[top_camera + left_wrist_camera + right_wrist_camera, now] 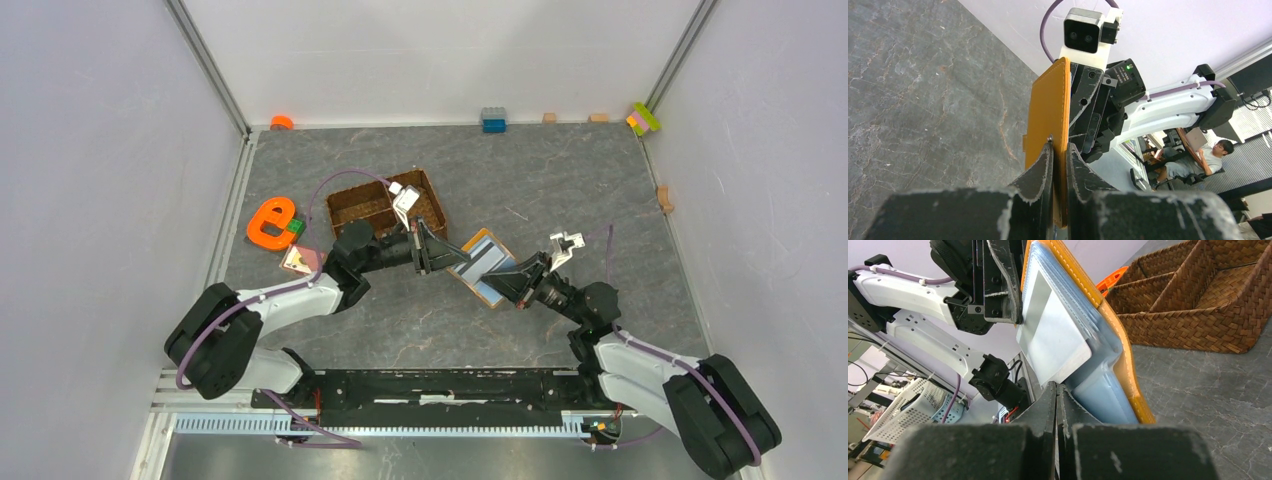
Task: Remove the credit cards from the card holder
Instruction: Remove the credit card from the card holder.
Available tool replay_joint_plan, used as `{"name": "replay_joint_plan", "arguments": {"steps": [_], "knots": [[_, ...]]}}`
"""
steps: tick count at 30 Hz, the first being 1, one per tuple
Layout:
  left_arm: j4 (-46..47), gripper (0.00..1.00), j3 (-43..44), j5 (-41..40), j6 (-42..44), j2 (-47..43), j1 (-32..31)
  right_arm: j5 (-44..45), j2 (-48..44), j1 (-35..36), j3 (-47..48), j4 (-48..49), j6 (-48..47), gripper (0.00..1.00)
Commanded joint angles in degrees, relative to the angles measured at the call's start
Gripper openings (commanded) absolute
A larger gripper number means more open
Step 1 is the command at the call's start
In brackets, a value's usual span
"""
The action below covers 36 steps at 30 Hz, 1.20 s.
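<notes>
The card holder is an orange wallet held open above the floor mat between both arms, its pale blue-grey lining facing up. My left gripper is shut on its orange cover, with the jaws pinching one edge. A pale grey credit card sticks partly out of the blue-grey slots, and it also shows in the top view. My right gripper is shut on the card's lower corner, at the wallet's near right end. Other cards are hidden in the slots.
A brown woven divided tray stands just behind the left gripper and fills the right wrist view's upper right. An orange e-shaped toy lies at the left. Toy bricks line the back wall. White walls close three sides.
</notes>
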Motion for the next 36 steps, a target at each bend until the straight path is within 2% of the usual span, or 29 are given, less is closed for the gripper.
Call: {"name": "replay_joint_plan", "arguments": {"steps": [1, 9, 14, 17, 20, 23, 26, 31, 34, 36], "knots": [[0.02, 0.03, 1.11, 5.22, -0.07, 0.36, -2.07, 3.33, -1.25, -0.95, 0.61, 1.82, -1.21, 0.00], [5.94, 0.02, -2.30, 3.56, -4.14, -1.04, 1.08, 2.70, 1.16, -1.14, 1.93, -0.73, -1.74, 0.00], [6.30, 0.02, -3.19, 2.46, -4.38, -1.93, 1.94, 3.57, 1.05, -1.23, 2.79, -5.17, -3.67, 0.00], [6.52, 0.02, -3.75, 1.87, -4.38, -2.64, 2.25, 2.81, 1.45, -1.26, 3.03, -4.61, -3.59, 0.01], [7.00, 0.02, -3.84, 1.84, -4.68, -2.43, 2.25, -0.42, 3.36, -1.15, 3.08, 0.07, -1.43, 0.27], [9.09, 0.02, -3.75, 2.91, -5.97, -1.38, 2.25, -2.60, 6.05, -1.23, 2.04, 9.25, 3.20, 0.42], [11.51, 0.02, -3.67, 4.19, -6.92, -0.06, 2.18, -3.37, 7.98, -1.25, 1.63, 14.16, 6.15, 0.46], [11.98, 0.02, -2.41, 5.80, -4.86, 1.20, -0.09, -2.51, 7.64, -1.24, 2.24, 9.57, 4.58, 0.55], [9.91, 0.02, -1.85, 5.86, -2.94, 0.80, -1.07, -2.01, 7.33, -1.21, 2.34, 8.01, 3.86, 0.55], [9.34, 0.02, -1.92, 5.86, -2.24, 0.38, -1.17, -1.57, 7.11, -1.21, 2.73, 5.72, 3.02, 0.49]]}}
